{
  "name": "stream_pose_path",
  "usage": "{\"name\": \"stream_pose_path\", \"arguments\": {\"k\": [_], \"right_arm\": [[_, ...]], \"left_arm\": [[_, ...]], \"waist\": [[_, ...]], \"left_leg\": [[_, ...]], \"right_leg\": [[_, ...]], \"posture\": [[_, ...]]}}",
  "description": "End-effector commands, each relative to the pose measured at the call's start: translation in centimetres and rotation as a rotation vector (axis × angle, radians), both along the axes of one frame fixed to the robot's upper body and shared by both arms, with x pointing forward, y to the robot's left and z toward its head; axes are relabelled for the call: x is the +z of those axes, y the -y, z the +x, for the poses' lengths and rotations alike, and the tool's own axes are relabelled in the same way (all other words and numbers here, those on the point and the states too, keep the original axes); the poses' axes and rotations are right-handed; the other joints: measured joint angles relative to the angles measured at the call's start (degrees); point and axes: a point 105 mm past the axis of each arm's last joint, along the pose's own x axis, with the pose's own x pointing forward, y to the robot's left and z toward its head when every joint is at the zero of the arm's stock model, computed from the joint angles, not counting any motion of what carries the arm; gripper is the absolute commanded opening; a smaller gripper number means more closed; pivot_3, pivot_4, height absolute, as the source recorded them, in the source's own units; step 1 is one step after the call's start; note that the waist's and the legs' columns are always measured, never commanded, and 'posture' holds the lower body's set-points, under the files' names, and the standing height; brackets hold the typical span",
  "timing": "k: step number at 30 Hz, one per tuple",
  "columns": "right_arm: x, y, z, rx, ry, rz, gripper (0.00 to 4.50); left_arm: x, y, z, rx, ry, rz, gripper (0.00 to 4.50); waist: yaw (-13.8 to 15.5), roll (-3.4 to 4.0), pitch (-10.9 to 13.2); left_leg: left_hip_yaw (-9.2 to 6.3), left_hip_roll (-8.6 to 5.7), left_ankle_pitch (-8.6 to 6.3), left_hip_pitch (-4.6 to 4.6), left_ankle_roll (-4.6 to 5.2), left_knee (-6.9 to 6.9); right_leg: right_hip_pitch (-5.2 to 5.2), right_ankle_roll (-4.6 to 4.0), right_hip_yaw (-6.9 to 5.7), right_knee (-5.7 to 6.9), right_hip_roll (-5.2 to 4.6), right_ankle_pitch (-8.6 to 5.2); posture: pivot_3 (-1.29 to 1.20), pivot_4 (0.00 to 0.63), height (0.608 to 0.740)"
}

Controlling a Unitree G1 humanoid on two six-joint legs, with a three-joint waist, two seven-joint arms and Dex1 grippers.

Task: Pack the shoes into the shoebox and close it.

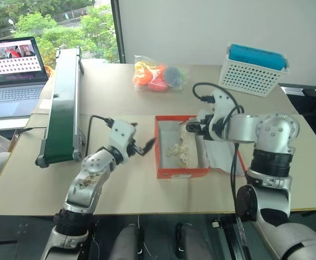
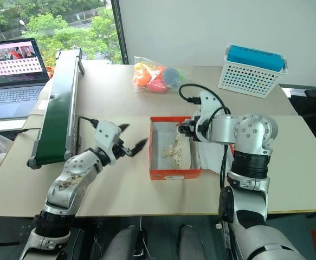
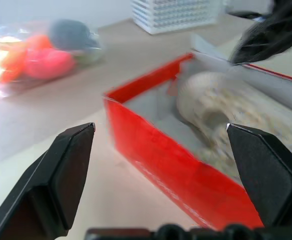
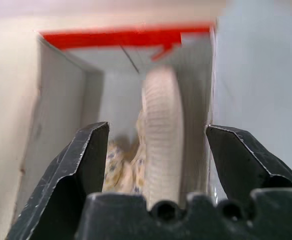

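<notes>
1. While the shoes (image 2: 176, 147) sit on edge in the shoebox (image 2: 174, 173), expect lid fouling
2. Right gripper (image 4: 156, 150), jaws apart, may snag them
3. Left gripper (image 1: 142, 144), fingers spread, could nudge your box

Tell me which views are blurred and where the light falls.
Left wrist view: the shoebox, the shoe inside and the bag of coloured items behind are all smeared and soft. Right wrist view: the shoe in the box is blurred, the far red edge hazy. Left eye view: sharp, with daylight from the window at the table's far left.
</notes>
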Motion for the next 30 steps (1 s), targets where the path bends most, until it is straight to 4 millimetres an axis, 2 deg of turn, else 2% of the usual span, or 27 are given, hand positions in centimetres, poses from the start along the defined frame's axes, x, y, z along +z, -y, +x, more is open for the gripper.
{"name": "stream_pose_path", "arguments": {"k": [1, 5, 7, 8, 10, 14, 18, 24, 30], "right_arm": [[4.3, -0.9, -0.2, 0.064, 0.246, -0.070, 3.68], [5.8, -3.7, -1.8, 0.287, 0.484, -0.163, 3.68], [5.0, -6.0, -3.9, 0.502, 0.575, -0.153, 3.68], [4.3, -7.0, -5.3, 0.618, 0.609, -0.134, 3.94], [3.2, -7.8, -7.0, 0.744, 0.631, -0.088, 4.37], [0.7, -7.6, -7.6, 0.825, 0.605, 0.003, 4.37], [-1.2, -7.3, -8.1, 0.873, 0.587, 0.021, 4.37], [-1.9, -8.0, -8.5, 0.906, 0.585, 0.041, 4.37], [-2.5, -8.2, -8.0, 0.874, 0.579, -0.002, 4.37]], "left_arm": [[2.7, -3.3, 1.2, 0.207, 0.102, -0.084, 4.50], [3.4, -6.1, 1.7, 0.387, 0.105, -0.161, 4.50], [3.2, -7.4, 1.8, 0.461, 0.090, -0.171, 4.50], [3.1, -8.0, 1.9, 0.492, 0.086, -0.172, 4.50], [2.9, -9.1, 2.0, 0.536, 0.072, -0.164, 4.50], [2.3, -10.7, 2.2, 0.576, 0.033, -0.144, 4.50], [1.4, -12.5, 2.1, 0.628, -0.012, -0.136, 4.50], [1.1, -13.9, 1.7, 0.669, -0.038, -0.109, 4.50], [0.6, -14.1, 1.7, 0.680, -0.078, -0.092, 4.50]], "waist": [[0.00, -0.01, -0.01], [0.05, -0.02, -0.01], [0.08, -0.03, -0.01], [0.08, -0.05, -0.03], [0.08, -0.05, -0.03], [0.13, -0.07, -0.03], [0.21, -0.09, -0.05], [0.45, -0.09, -0.05], [0.89, -0.09, -0.05]], "left_leg": [[0.00, 0.00, 0.00, 0.00, 0.00, -0.01], [0.00, -0.01, -0.03, -0.06, 0.04, 0.00], [-0.01, -0.02, -0.03, -0.08, 0.04, 0.01], [-0.01, -0.01, -0.03, -0.07, 0.04, 0.02], [-0.06, 0.00, -0.03, -0.07, 0.04, 0.05], [-0.08, 0.01, -0.03, -0.07, 0.03, 0.21], [-0.11, 0.02, -0.04, -0.05, 0.02, 0.21], [-0.09, 0.05, -0.02, -0.05, -0.02, 0.21], [-0.09, 0.04, -0.01, -0.05, -0.06, 0.21]], "right_leg": [[0.01, 0.00, 0.00, -0.03, 0.00, 0.00], [0.02, 0.02, -0.03, -0.04, 0.00, 0.00], [0.02, 0.04, -0.04, -0.06, -0.01, 0.00], [0.03, 0.04, -0.04, -0.11, 0.00, 0.00], [0.05, 0.05, -0.09, -0.11, 0.00, -0.01], [0.09, 0.05, -0.09, -0.05, -0.01, 0.02], [0.12, 0.06, -0.13, -0.08, 0.00, 0.03], [0.10, 0.03, -0.12, -0.06, 0.00, 0.05], [0.10, 0.03, -0.13, -0.07, -0.01, 0.05]], "posture": [[0.00, 0.150, 0.708], [0.00, 0.150, 0.708], [0.00, 0.150, 0.708], [0.00, 0.150, 0.708], [0.00, 0.150, 0.708], [0.00, 0.150, 0.708], [0.00, 0.150, 0.708], [0.00, 0.150, 0.708], [0.00, 0.150, 0.708]]}}
